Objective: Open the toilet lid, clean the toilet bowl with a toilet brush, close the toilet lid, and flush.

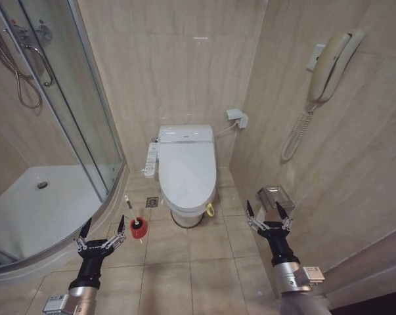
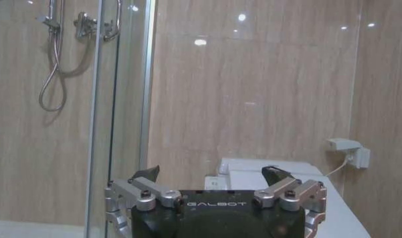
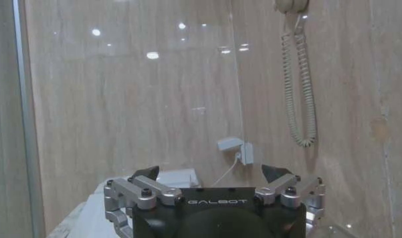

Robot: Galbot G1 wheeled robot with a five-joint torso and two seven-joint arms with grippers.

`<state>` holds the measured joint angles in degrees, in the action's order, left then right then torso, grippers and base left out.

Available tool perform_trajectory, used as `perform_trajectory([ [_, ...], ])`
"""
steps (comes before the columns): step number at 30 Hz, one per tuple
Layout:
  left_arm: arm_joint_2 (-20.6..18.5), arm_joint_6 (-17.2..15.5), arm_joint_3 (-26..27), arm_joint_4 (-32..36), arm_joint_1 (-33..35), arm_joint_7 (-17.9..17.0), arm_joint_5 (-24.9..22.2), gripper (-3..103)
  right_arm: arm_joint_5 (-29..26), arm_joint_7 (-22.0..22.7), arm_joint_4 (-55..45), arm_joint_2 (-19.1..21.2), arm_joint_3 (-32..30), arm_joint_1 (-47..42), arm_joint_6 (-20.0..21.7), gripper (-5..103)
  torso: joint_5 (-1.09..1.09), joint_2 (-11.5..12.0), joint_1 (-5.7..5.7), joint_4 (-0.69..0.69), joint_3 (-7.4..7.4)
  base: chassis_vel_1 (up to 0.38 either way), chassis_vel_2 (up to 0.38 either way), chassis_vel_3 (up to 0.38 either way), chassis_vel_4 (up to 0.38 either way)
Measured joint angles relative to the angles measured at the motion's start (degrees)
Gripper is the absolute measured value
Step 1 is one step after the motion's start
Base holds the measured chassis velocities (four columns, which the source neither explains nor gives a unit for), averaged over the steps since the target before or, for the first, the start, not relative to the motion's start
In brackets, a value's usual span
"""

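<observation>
The toilet lid (image 1: 186,170) lies shut over the toilet bowl (image 1: 184,215), glossy white, with a yellow-green strap (image 1: 210,210) at its front edge. The white button panel (image 1: 150,161) sticks out on the bowl's left side. On the floor left of the bowl stands the toilet brush (image 1: 131,210), its thin white handle rising from a small red holder (image 1: 138,227). My left gripper (image 1: 100,233) hangs open in front of the brush, a little to its left. My right gripper (image 1: 268,211) is open to the right of the bowl. The lid's back end (image 2: 274,171) shows past the left gripper (image 2: 213,174).
A curved glass shower enclosure (image 1: 86,111) with a white shower tray (image 1: 33,216) fills the left. A wall phone (image 1: 329,65) with a coiled cord hangs on the right wall, above a metal paper holder (image 1: 276,197). A socket (image 1: 238,118) sits beside the tank. Open tiled floor (image 1: 184,262) lies before the toilet.
</observation>
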<state>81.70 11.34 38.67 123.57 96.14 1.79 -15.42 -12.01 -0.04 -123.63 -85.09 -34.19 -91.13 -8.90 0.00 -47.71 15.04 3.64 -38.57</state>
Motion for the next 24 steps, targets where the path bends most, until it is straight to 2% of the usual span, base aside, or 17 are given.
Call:
perform_trajectory([
  [13,0.0,0.0,0.0,0.0,0.0,0.0,0.0,100,-0.23,0.01,-0.56,0.5,-0.28,-0.76,-0.42,100,0.0,0.0,-0.01,0.0,0.0,-0.004,0.003,0.004,-0.004],
  [17,0.0,0.0,0.0,0.0,0.0,0.0,0.0,100,0.77,-0.54,-1.65,0.06,-0.3,-1.44,1.22,100,0.0,0.0,-0.01,0.0,0.0,0.0,0.0,0.0,0.0],
  [24,0.0,0.0,0.0,0.0,0.0,0.0,0.0,100,0.87,-0.29,-1.31,-0.1,-0.21,-1.27,0.54,100,0.0,0.0,-0.02,0.0,0.01,-0.023,0.017,0.015,-0.018],
])
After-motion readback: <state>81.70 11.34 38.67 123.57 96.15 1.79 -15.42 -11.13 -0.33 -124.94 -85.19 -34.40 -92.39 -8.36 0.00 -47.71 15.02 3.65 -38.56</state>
